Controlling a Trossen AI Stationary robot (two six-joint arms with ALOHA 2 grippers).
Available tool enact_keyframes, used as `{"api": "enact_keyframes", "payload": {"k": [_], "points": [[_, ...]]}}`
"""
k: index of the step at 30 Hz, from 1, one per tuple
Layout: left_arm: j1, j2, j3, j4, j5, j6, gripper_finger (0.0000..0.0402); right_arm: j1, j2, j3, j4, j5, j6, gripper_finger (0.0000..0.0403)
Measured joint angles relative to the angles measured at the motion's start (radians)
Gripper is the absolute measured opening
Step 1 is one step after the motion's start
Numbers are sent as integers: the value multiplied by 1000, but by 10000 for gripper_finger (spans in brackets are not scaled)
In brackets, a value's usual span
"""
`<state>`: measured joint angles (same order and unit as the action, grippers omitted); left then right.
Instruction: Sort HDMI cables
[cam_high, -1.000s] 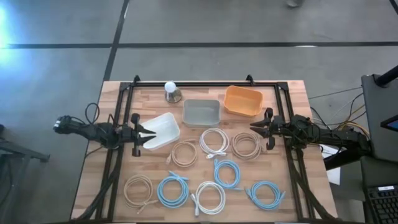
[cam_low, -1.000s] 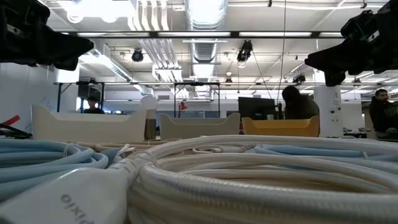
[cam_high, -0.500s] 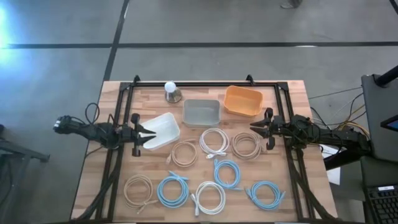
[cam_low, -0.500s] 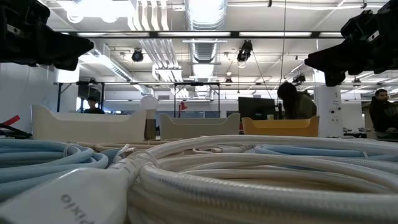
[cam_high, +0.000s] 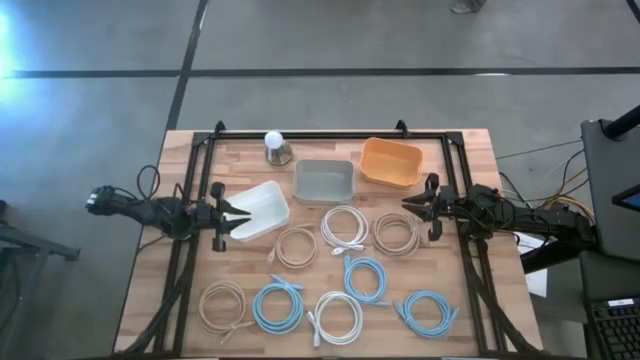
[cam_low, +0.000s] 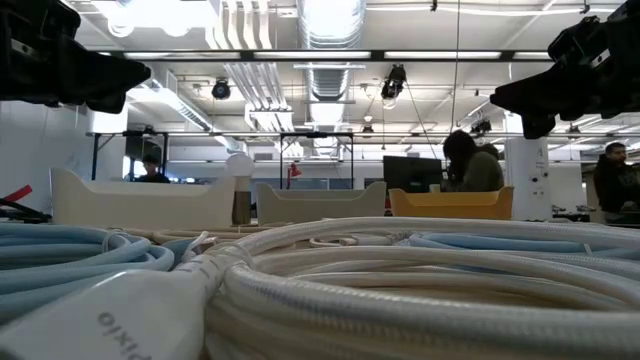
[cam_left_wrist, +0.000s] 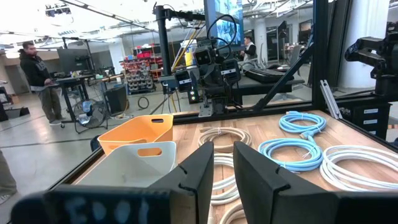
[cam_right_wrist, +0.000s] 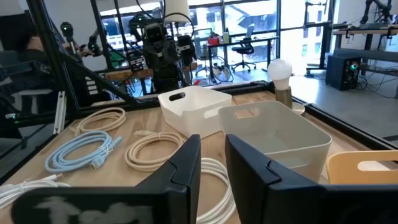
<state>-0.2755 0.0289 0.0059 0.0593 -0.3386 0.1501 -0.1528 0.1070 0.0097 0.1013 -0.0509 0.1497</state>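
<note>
From above, you had the left tool (cam_high: 238, 217) parked at the left edge of the table (cam_high: 180, 270), its tip at the white bin (cam_high: 258, 208), and the right tool (cam_high: 408, 203) at the right edge, just below the orange bin (cam_high: 390, 162); the grey bin (cam_high: 324, 180) sat between them. The HDMI cables (cam_high: 331, 270) lay as flat coils in two loose rows nearer the front, none in a bin, so I judged sorting had not begun. The beige coil (cam_high: 397, 233) lay just in front of the right tool, closer than any coil lay to the left one, so the right arm looked better placed to start. At table height, a white cable (cam_low: 400, 290) filled the foreground; its plug (cam_low: 120, 320) bore writing I could not read with confidence. From the left wrist, your fingers (cam_left_wrist: 194, 171) showed a narrow gap and held nothing. From the right wrist, the fingers (cam_right_wrist: 186, 163) were likewise narrowly parted and empty.
</note>
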Motion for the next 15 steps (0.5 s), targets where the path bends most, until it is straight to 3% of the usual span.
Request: {"api": "enact_keyframes", "payload": {"k": [15], "points": [[0,0,0,0,0,0,87,0,0,0,0,0,0,80]]}}
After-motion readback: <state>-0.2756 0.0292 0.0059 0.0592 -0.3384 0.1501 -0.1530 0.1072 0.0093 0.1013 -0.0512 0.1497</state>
